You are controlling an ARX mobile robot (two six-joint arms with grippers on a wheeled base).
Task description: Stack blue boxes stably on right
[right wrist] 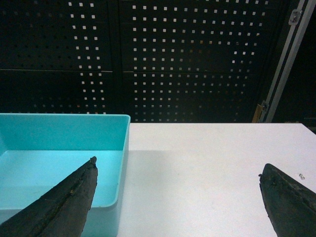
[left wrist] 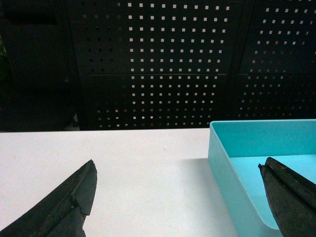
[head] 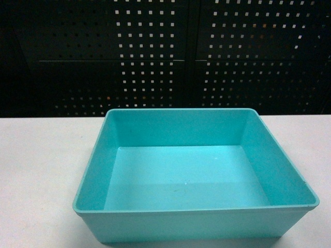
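Between wide-spread grippers, turquoise tub (head: 196, 227) fills table (head: 36, 165).

The left tool (left wrist: 177, 197) is spread wide, its two dark fingers (left wrist: 69, 207) rising from the bottom corners. One finger hangs over the white table (left wrist: 138, 168); the other sits in front of a turquoise box (left wrist: 232, 168) at the right. The box rests on the table and looks empty. A black pegboard wall (left wrist: 163, 64) stands behind.
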